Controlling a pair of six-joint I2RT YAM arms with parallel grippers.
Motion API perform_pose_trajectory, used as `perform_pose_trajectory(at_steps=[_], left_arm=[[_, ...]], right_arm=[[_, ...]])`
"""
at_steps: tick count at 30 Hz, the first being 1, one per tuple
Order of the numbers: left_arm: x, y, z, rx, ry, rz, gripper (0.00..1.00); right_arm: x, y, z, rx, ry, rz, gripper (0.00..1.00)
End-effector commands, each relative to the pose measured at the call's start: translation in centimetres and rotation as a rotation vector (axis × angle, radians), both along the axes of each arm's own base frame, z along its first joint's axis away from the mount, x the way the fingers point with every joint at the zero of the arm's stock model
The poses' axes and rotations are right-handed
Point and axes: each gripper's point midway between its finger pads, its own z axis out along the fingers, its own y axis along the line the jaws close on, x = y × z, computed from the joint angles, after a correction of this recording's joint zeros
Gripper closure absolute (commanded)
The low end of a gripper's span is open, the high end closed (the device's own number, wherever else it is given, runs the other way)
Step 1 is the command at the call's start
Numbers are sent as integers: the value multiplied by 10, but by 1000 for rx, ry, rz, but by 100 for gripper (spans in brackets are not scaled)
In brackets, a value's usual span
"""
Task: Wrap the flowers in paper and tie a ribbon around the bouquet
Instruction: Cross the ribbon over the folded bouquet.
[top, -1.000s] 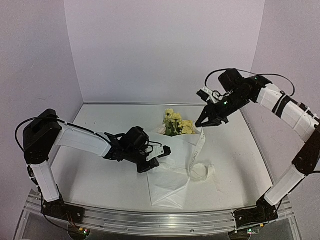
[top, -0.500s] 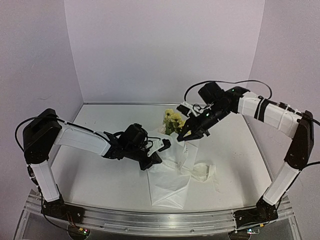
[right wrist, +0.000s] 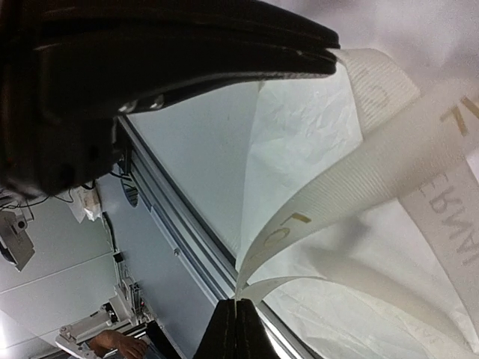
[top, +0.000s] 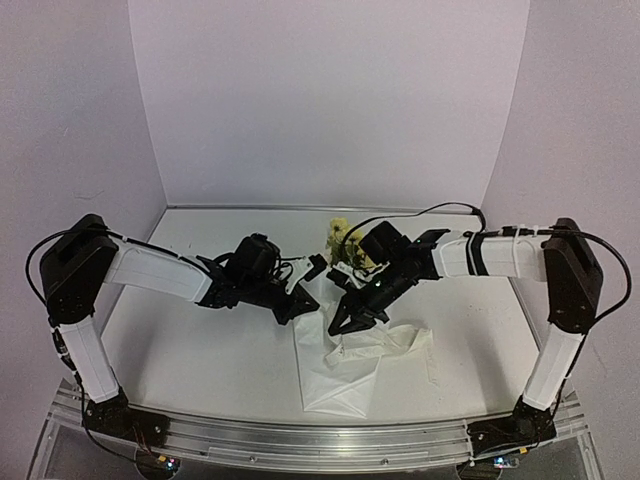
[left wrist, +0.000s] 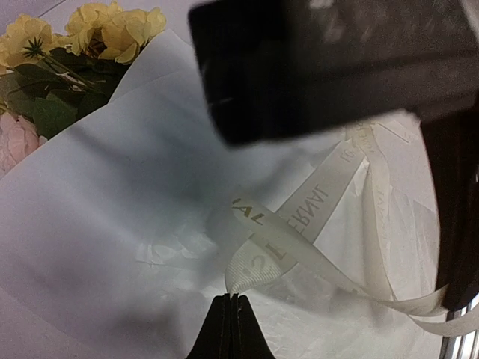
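At bench point(top: 190, 360) centre, the flowers point(left wrist: 105, 30) lie with their heads toward the far wall. The blossoms are pale yellow, ruffled and fluffy, set over dark green leaves. One pale pink bloom point(left wrist: 16, 142) sits just beside them.

The stems are hidden inside the paper point(top: 335, 375). This sheet is thin, white and slightly translucent, with a fine crinkled surface and several sharp fold lines. It is folded over the stems. It spreads broad and flat toward the near edge of the bench and ends in a roughly straight fold.

The ribbon point(left wrist: 299, 217) lies across the upper face of the paper, partly lifted. It is a narrow cream strip of ribbed weave with gold printed letters. It stands in soft arcs and loops, and a slack length rests on the bench to the right of the paper.

The left tool point(left wrist: 230, 318) is pressed together and pinches a folded loop of the ribbon at its tips. The right tool point(right wrist: 236, 325) is likewise pressed together, gripping the edge of a curved ribbon section. Both tools meet close together above the paper, just near of the blossoms.

An aluminium rail point(top: 300, 442) runs along the near edge of the bench.
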Motion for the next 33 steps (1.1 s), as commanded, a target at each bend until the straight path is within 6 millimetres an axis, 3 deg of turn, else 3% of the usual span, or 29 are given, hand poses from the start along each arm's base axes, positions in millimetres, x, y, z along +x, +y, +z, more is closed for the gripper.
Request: perform_pose_trajectory(at_steps=[1,9,15,23,27,33], left_arm=[[2,-7,42,-106,-43,-7,100],[-1,-5,48,-134,-43,-17,100],[-8,-2,47,-127,-39,-42,100],[-18,1,33,-88,15,-80,100],[-21,0,29,-78,30,-93,100],[-18,-1,30,-74,28,-90,100]], right_arm=[[10,13,-23,-19,-4,-33,100],[8,2,-42,-81,-43,-47,100],[18,-6,-49,-136,-115,-55,100],[46,-6,-36,-189,-264,-69,94],[42,-5,-26,-163,-267,-59,86],[34,-17,-17,-167,-279,-72,88]])
